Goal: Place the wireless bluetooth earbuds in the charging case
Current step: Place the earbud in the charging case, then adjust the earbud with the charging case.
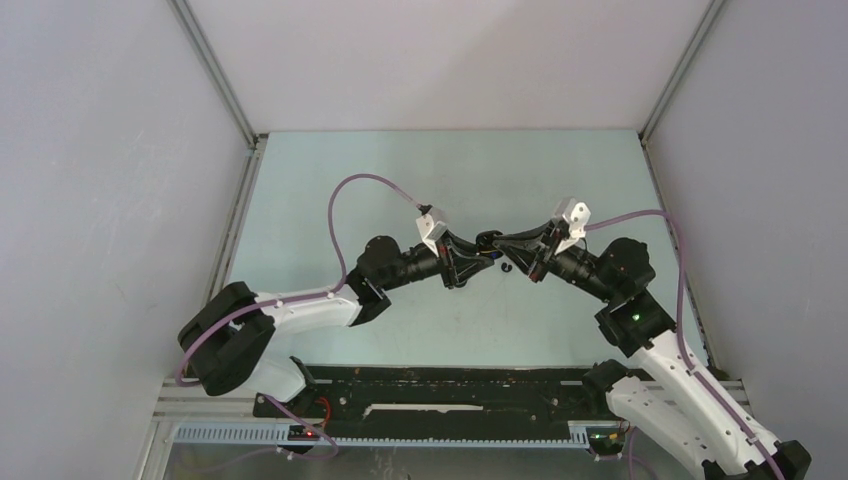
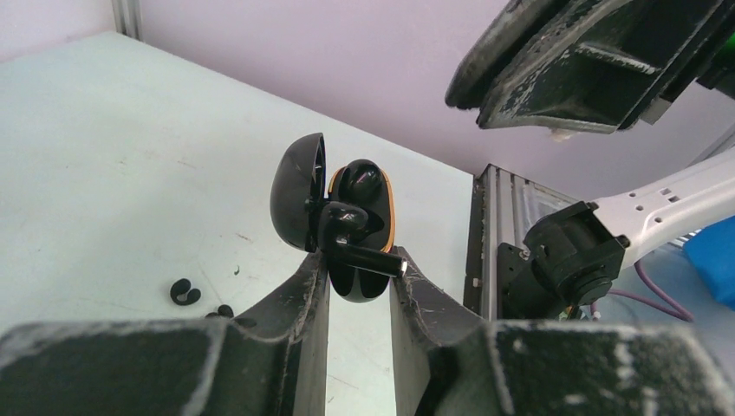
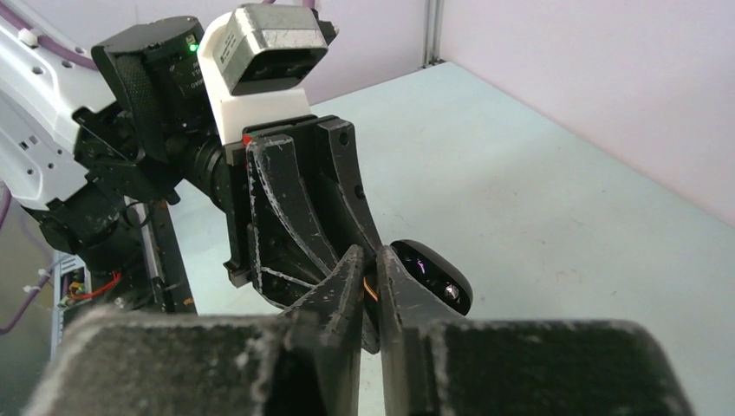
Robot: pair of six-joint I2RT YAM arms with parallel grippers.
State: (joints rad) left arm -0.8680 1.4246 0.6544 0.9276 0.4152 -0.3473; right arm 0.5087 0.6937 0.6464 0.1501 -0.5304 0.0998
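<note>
The charging case (image 2: 360, 290) is black with an orange rim, and its lid (image 2: 295, 195) stands open. My left gripper (image 2: 360, 260) is shut on the case and holds it above the table. One black earbud (image 2: 360, 182) sits in the upper socket. Another earbud (image 2: 364, 256) lies across the lower socket with its stem sticking out to the right. My right gripper (image 3: 371, 256) is shut with nothing visible between its fingers, its tips above and clear of the case. Both grippers are close together at mid-table (image 1: 487, 245). Loose black earbuds (image 2: 184, 292) lie on the table below.
A small black piece (image 1: 507, 268) lies on the table under the grippers. The left gripper (image 3: 264, 52) fills the space just ahead of my right fingers. Grey walls and aluminium rails (image 2: 485, 234) enclose the pale green table (image 1: 400, 180).
</note>
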